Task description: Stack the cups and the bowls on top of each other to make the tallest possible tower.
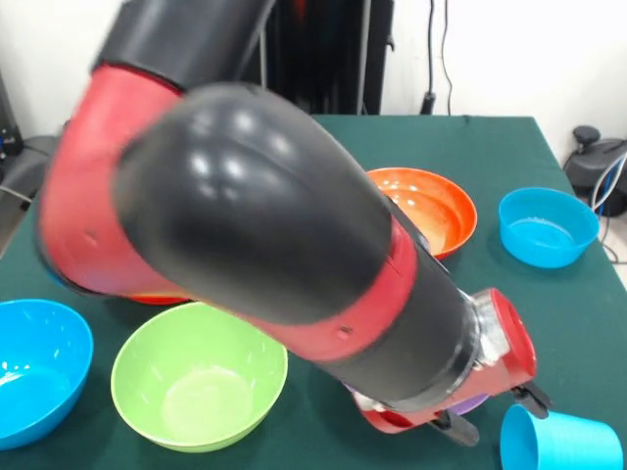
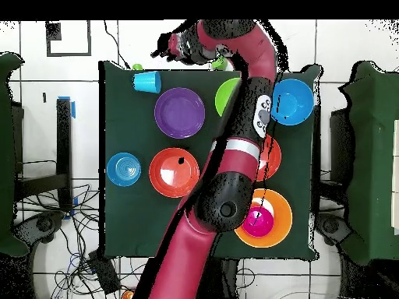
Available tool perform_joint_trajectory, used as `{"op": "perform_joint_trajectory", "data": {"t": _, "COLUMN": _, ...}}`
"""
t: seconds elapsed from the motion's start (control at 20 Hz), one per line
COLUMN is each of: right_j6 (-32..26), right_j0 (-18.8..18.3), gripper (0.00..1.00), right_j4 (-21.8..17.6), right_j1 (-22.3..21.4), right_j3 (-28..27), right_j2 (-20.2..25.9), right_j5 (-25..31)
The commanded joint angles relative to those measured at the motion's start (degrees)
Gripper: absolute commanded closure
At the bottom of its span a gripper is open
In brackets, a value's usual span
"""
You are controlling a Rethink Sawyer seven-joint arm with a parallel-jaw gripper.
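Front view. Arm (image 1: 265, 245): red and black, fills the centre and runs down toward 5 o'clock. Gripper (image 1: 490, 411): low at 5 o'clock, just beside the tumbler; its fingers are spread wide. Light-blue tumbler (image 1: 560, 441): on its side at the bottom edge, 5 o'clock. Lime green bowl (image 1: 199, 375): upright at 7 o'clock. Blue bowl (image 1: 37, 370): 8 o'clock, left edge. Red-orange bowl (image 1: 429, 208): 2 o'clock, partly behind the arm. Second blue bowl (image 1: 547, 226): 3 o'clock. All rest on the green table (image 1: 549, 323).

Overhead view. Tumbler (image 2: 147, 81): 11 o'clock table corner, lying down. Purple bowl (image 2: 180, 113): just beside it. Red-orange bowl (image 2: 173, 172): centre. Pale-blue small bowl (image 2: 124, 169): 9 o'clock. Yellow-orange bowl (image 2: 279, 230): 4 o'clock, holding the small magenta bowl (image 2: 260, 221). Nothing else is stacked.
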Motion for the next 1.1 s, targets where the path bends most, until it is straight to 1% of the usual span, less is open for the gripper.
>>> {"op": "perform_joint_trajectory", "data": {"t": 0.05, "right_j6": -23.1, "right_j0": -3.1, "gripper": 0.0, "right_j4": 8.5, "right_j1": -3.5, "right_j3": -2.5, "right_j2": -9.6, "right_j5": -1.4}}
{"op": "perform_joint_trajectory", "data": {"t": 0.1, "right_j6": -23.1, "right_j0": -3.1, "gripper": 0.0, "right_j4": 9.3, "right_j1": -3.1, "right_j3": -2.7, "right_j2": -9.4, "right_j5": -1.9}}
{"op": "perform_joint_trajectory", "data": {"t": 0.15, "right_j6": -24.3, "right_j0": -2.9, "gripper": 0.0, "right_j4": 9.7, "right_j1": -2.1, "right_j3": -3.0, "right_j2": -8.1, "right_j5": -4.0}}
{"op": "perform_joint_trajectory", "data": {"t": 0.25, "right_j6": -25.2, "right_j0": -2.5, "gripper": 0.0, "right_j4": 8.9, "right_j1": -0.7, "right_j3": -3.0, "right_j2": -6.5, "right_j5": -5.6}}
{"op": "perform_joint_trajectory", "data": {"t": 0.3, "right_j6": -25.8, "right_j0": -2.4, "gripper": 0.0, "right_j4": 8.3, "right_j1": -0.2, "right_j3": -2.9, "right_j2": -6.3, "right_j5": -5.1}}
{"op": "perform_joint_trajectory", "data": {"t": 0.35, "right_j6": -25.9, "right_j0": -2.6, "gripper": 0.0, "right_j4": 7.9, "right_j1": 0.6, "right_j3": -2.8, "right_j2": -7.1, "right_j5": -3.8}}
{"op": "perform_joint_trajectory", "data": {"t": 0.4, "right_j6": -25.0, "right_j0": -2.7, "gripper": 0.0, "right_j4": 8.6, "right_j1": 1.1, "right_j3": -2.8, "right_j2": -7.8, "right_j5": -3.3}}
{"op": "perform_joint_trajectory", "data": {"t": 0.45, "right_j6": -26.3, "right_j0": -2.8, "gripper": 0.0, "right_j4": 8.9, "right_j1": 1.7, "right_j3": -2.9, "right_j2": -8.4, "right_j5": -2.2}}
{"op": "perform_joint_trajectory", "data": {"t": 0.6, "right_j6": -26.1, "right_j0": -2.4, "gripper": 0.0, "right_j4": 8.5, "right_j1": 2.7, "right_j3": -2.8, "right_j2": -7.3, "right_j5": -2.6}}
{"op": "perform_joint_trajectory", "data": {"t": 0.7, "right_j6": -25.5, "right_j0": -1.9, "gripper": 0.0, "right_j4": 7.6, "right_j1": 3.4, "right_j3": -2.7, "right_j2": -5.7, "right_j5": -2.8}}
{"op": "perform_joint_trajectory", "data": {"t": 0.75, "right_j6": -25.4, "right_j0": -1.4, "gripper": 0.0, "right_j4": 6.9, "right_j1": 4.0, "right_j3": -2.6, "right_j2": -3.9, "right_j5": -3.7}}
{"op": "perform_joint_trajectory", "data": {"t": 0.85, "right_j6": -25.4, "right_j0": -0.9, "gripper": 0.0, "right_j4": 6.5, "right_j1": 4.6, "right_j3": -2.6, "right_j2": -2.5, "right_j5": -4.7}}
{"op": "perform_joint_trajectory", "data": {"t": 1.1, "right_j6": -24.6, "right_j0": -0.8, "gripper": 0.0, "right_j4": 5.3, "right_j1": 5.0, "right_j3": -2.4, "right_j2": -2.4, "right_j5": -3.3}}
